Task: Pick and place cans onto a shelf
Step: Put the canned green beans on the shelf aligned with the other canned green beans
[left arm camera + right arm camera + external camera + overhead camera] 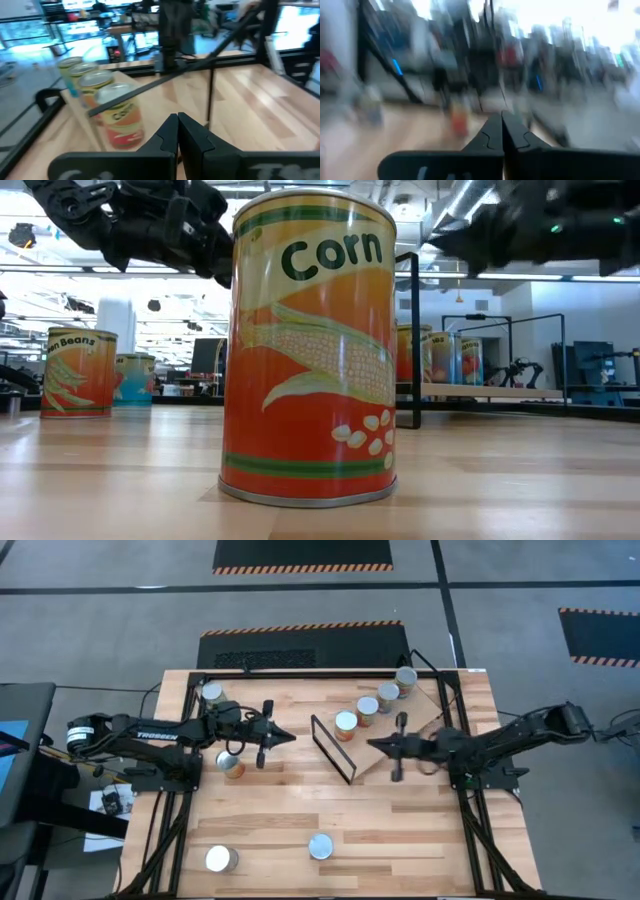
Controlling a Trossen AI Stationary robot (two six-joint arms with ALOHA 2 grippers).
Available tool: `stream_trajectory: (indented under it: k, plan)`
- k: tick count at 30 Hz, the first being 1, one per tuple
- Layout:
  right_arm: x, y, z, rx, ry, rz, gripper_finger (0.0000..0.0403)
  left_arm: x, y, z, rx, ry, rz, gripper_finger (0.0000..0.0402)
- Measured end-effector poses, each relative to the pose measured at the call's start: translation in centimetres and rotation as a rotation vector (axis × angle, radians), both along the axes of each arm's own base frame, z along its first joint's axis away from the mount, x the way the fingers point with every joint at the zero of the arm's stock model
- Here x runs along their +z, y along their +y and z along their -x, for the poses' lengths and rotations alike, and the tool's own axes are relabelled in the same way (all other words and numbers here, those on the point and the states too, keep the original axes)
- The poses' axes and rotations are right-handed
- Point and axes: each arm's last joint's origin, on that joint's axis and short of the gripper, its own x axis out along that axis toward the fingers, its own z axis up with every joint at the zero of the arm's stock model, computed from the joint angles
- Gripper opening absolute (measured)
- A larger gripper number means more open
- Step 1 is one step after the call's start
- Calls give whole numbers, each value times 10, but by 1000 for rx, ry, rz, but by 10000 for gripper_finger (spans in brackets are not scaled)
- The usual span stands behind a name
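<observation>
Non-task surroundings: tabletop, floor and background room.

A slatted wooden tabletop (400,830) is sitting on a black frame (165,840) over grey floor (120,620). 3 black floor mats (302,555) with orange-striped edges are lying beyond the table. A grey cabinet (25,780) is standing beside the table. Ceiling lights (60,268) and blurred workbenches (480,392) are showing in the background.

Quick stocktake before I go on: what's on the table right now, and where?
Cans on shelf: four, silvery tops, diagonal row running toward the far right corner.
Cans off shelf: four; one at far left, one under the left arm, two at the near edge.
Shelf: one, light wood, right of centre, black wire frame at its left end.
Left hand: shut, empty, mid-table.
Right hand: shut, empty, over the shelf.
</observation>
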Motion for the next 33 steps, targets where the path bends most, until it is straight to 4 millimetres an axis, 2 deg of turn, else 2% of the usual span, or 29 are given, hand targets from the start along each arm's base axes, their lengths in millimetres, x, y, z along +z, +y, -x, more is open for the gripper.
stream_trajectory:
  k: [3, 7, 14, 21, 28, 33]
  plan:
    - [2, -5, 14, 43, -177, -12, 8, 0, -4, -1, -30, -1, 10, 0]
    - [14, -15, 19, -40, -275, 21, 27, 3, -9, 1, -39, 28, 22, 0]
    - [29, -25, 19, -50, -273, 182, 6, 18, -18, 10, 34, 159, 30, 0]
    - [27, -29, 20, -64, -209, 187, 5, 39, -45, 24, 162, 436, -2, 0]
    - [28, -29, 22, -60, -211, 172, 10, 64, -73, 38, 222, 605, 65, 17]
    - [28, -29, 22, -61, -202, 170, 5, 64, -85, 57, 274, 793, 114, 47]
